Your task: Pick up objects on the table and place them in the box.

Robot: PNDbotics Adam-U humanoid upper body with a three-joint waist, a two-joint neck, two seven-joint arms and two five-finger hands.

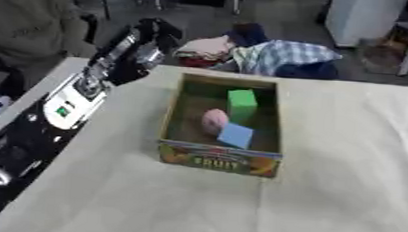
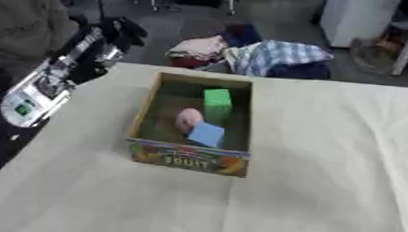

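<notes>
1. The box (image 1: 220, 161), an open cardboard tray with "FRUIT" printed on its front wall, is sitting on the cloth-covered table (image 1: 343, 195), left of the middle and towards the far edge.
2. Three things are already lying inside it: a green block (image 1: 241, 102) standing towards the back, a pink rounded object (image 1: 214, 120) near the centre, and a blue block (image 1: 235, 135) leaning against the pink one at the front. No loose object is showing on the cloth around the box, so the task looks close to finished, if not done.
3. Judging by their plain shapes and matte colour, the two blocks are probably light and stiff, with flat faces that suit a pinch across opposite sides. The pink object looks softer and rounder, so it would likely roll; cupping it from above would be safer.
4. The box itself seems light and thin-walled and may slide if knocked.
5. The left arm (image 1: 72, 98) is reaching up along the left table edge, and the left hand (image 1: 155, 31) is hanging beyond the far corner, well apart from the box. Its dark fingers are blurring into the background, so it cannot be told whether they are straight or curled, and nothing is seen in them.
6. The right hand is not showing in either view.
</notes>
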